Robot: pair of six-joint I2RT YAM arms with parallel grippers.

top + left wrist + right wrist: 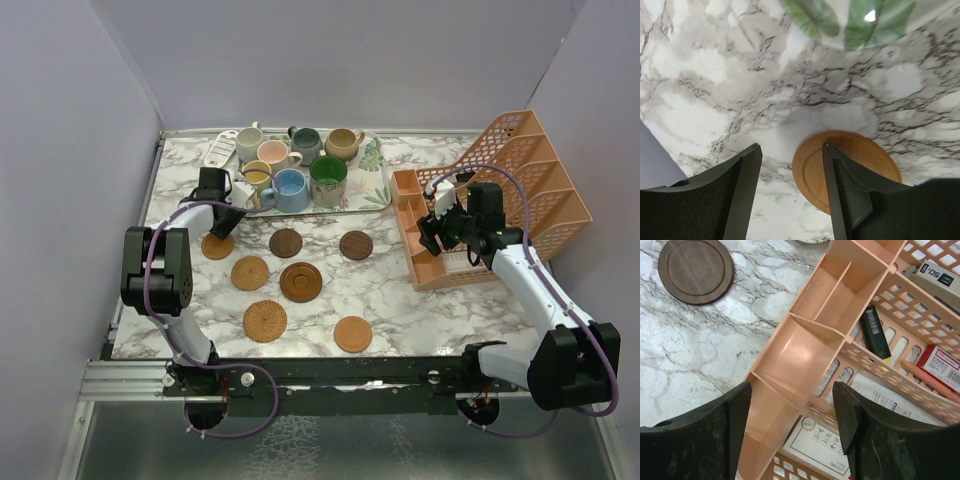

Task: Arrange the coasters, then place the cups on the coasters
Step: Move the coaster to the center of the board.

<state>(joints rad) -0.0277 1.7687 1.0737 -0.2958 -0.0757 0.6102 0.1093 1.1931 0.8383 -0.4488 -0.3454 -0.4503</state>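
Seven round coasters lie spread on the marble table in front of the tray, from a tan one [218, 246] at the left to two tan ones [352, 334] near the front. Seven cups stand together on the leaf-patterned tray [375, 190], among them a blue one [290, 190] and a green-lined one [328, 180]. My left gripper [222, 215] [790, 155] is open and low over the leftmost coaster [860, 150]; its right finger overlaps the disc and holds nothing. My right gripper [435, 232] [792, 395] is open and empty above the rack.
The orange mesh file rack [500, 190] [810, 345] at the right holds small boxes and packages. A white flat device [220, 150] lies left of the tray. The tray's corner [850, 22] is just beyond the left gripper. A dark coaster [695, 270] lies left of the rack.
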